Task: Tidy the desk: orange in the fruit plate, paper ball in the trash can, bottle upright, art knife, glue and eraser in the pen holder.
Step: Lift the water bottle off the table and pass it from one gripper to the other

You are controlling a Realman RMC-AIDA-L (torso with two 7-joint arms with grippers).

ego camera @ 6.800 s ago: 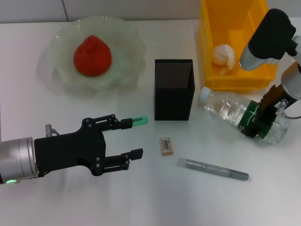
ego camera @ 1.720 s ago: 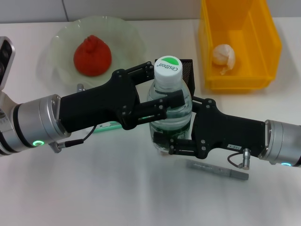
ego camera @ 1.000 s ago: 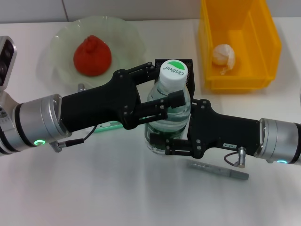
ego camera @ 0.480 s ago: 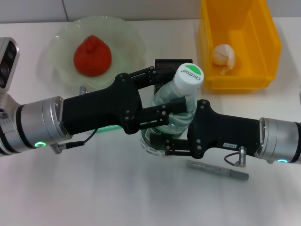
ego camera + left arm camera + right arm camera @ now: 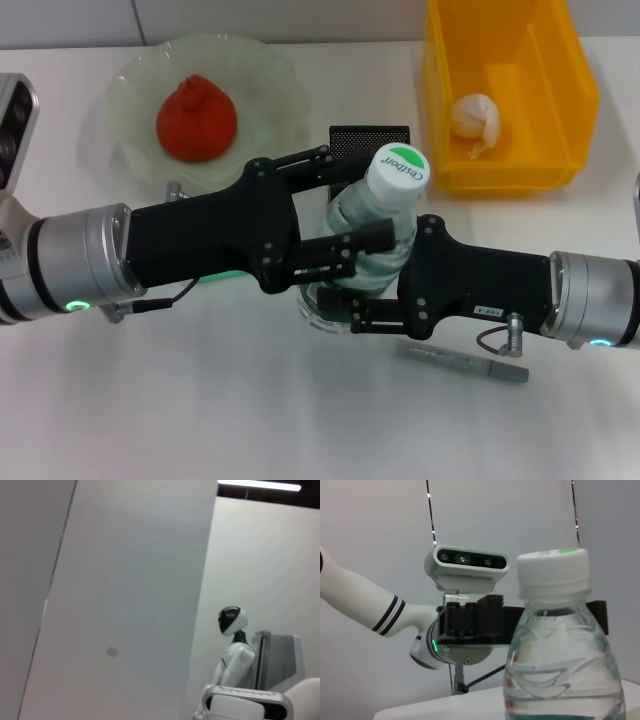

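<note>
The right wrist view alone shows the clear plastic water bottle (image 5: 559, 650) close up, white cap level. From the head view it leans slightly (cap toward the black mesh pen holder (image 5: 369, 143)), with the left gripper (image 5: 352, 215) and right gripper (image 5: 350, 312) both clamped around it, arms converging from opposite sides.

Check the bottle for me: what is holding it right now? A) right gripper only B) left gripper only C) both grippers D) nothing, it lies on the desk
C: the left gripper clasps the bottle from one side and the right gripper grips its base from the other.
</note>
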